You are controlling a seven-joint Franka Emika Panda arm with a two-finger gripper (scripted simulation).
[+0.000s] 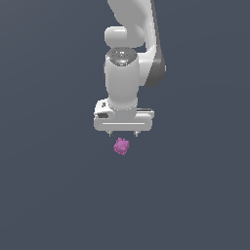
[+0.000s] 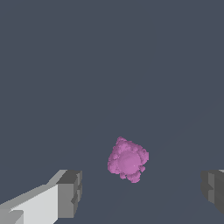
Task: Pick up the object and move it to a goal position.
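Exterior view, one tool (image 1: 123, 133) spread wide, one magenta lump (image 1: 121, 146) just below

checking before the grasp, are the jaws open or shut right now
Open. In the wrist view the gripper's two grey fingertips stand wide apart, with the magenta lump showing untouched between them.

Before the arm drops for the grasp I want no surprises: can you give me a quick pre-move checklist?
1. Gripper open: ok, fingers stand wide apart.
2. Magenta lump between the fingers' line: ok in the wrist view.
3. Lump free, untouched: ok.
4. Gripper above the lump: ok, apart in the exterior view.
5. Goal position visible: not ok, no marker shows.
6. Height left to descend: cannot tell.
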